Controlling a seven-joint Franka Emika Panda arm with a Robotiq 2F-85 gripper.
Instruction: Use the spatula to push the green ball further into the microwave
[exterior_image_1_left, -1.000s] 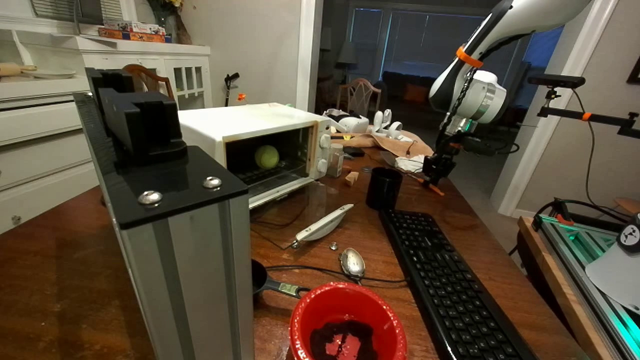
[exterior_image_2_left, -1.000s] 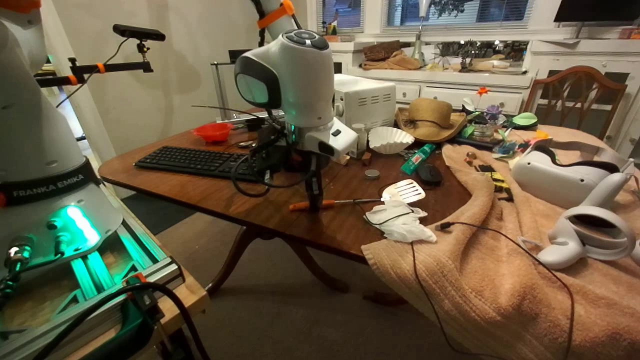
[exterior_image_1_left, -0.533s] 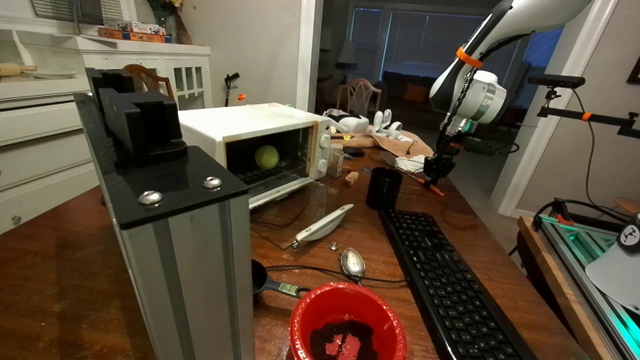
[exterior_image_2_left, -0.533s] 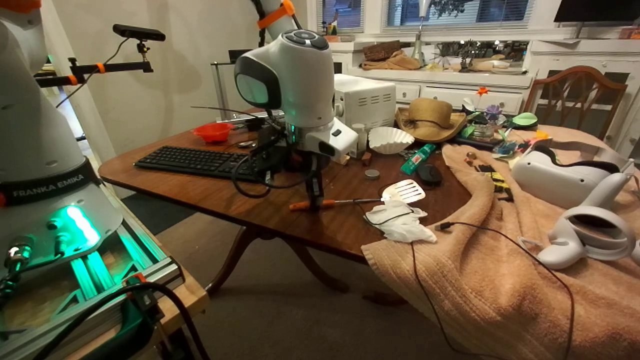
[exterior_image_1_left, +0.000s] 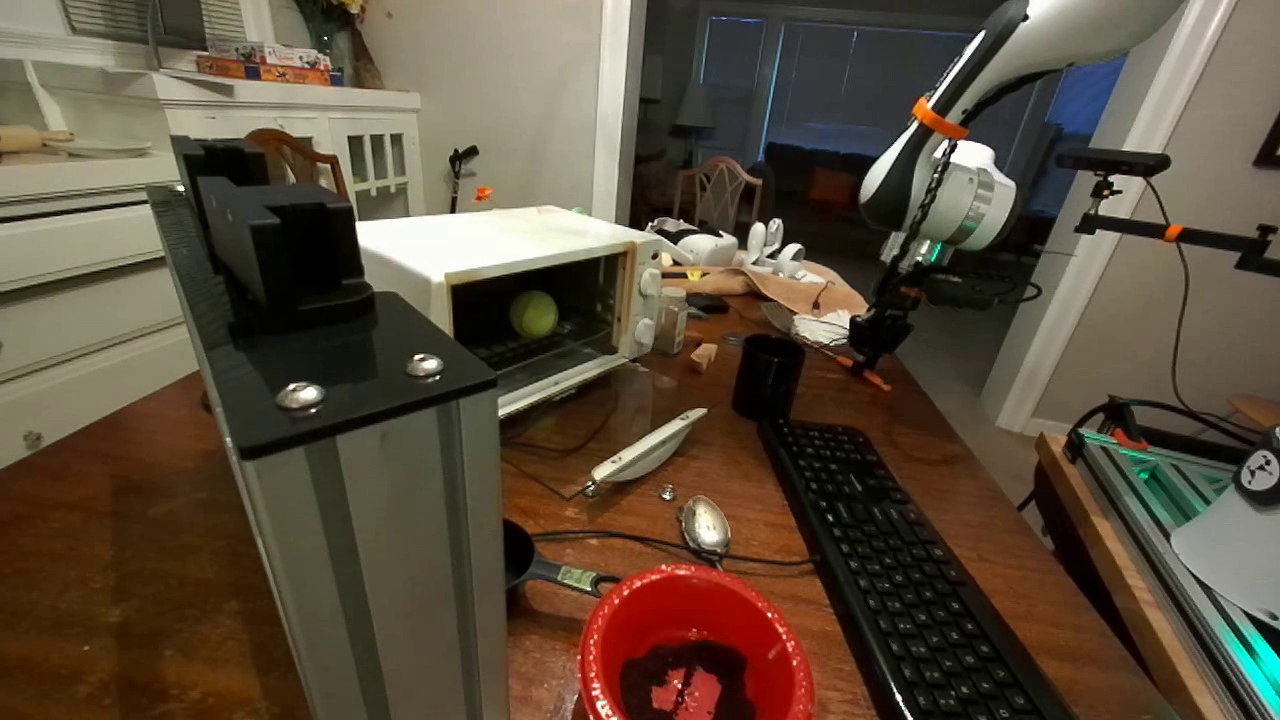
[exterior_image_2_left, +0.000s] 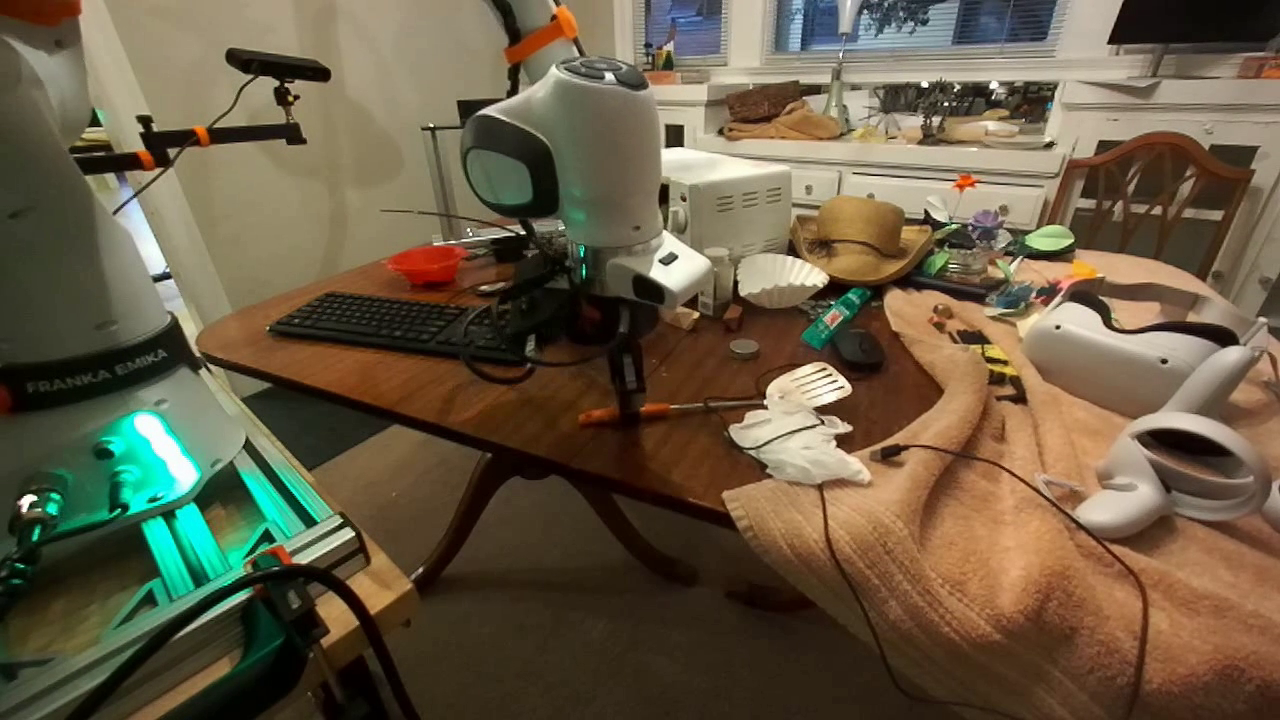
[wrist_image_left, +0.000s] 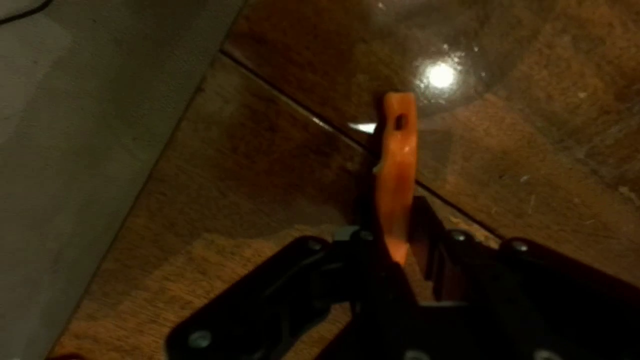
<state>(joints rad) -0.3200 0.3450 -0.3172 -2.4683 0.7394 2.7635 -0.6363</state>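
The yellow-green ball (exterior_image_1_left: 534, 314) sits inside the white microwave (exterior_image_1_left: 500, 240), whose front is open. The microwave (exterior_image_2_left: 735, 205) also shows in the other exterior view, partly behind my arm; the ball is hidden there. The spatula lies low over the table edge, with an orange handle (exterior_image_2_left: 598, 416) and a white slotted blade (exterior_image_2_left: 815, 383). My gripper (exterior_image_2_left: 628, 400) points down at the handle. In the wrist view my gripper (wrist_image_left: 395, 220) has a finger against each side of the orange handle (wrist_image_left: 398, 160); it appears shut on it. The blade is out of the wrist view.
A crumpled white cloth (exterior_image_2_left: 800, 445) and a thin cable touch or lie beside the blade. A black mug (exterior_image_1_left: 768, 375), keyboard (exterior_image_1_left: 890, 540), red bowl (exterior_image_1_left: 690, 600) and white curved piece (exterior_image_1_left: 648, 448) stand before the microwave. A grey metal column (exterior_image_1_left: 400, 520) stands near it.
My arm has shifted and tilted slightly. The spatula and the white cloth by its blade have moved a very little. The ball and microwave have not moved.
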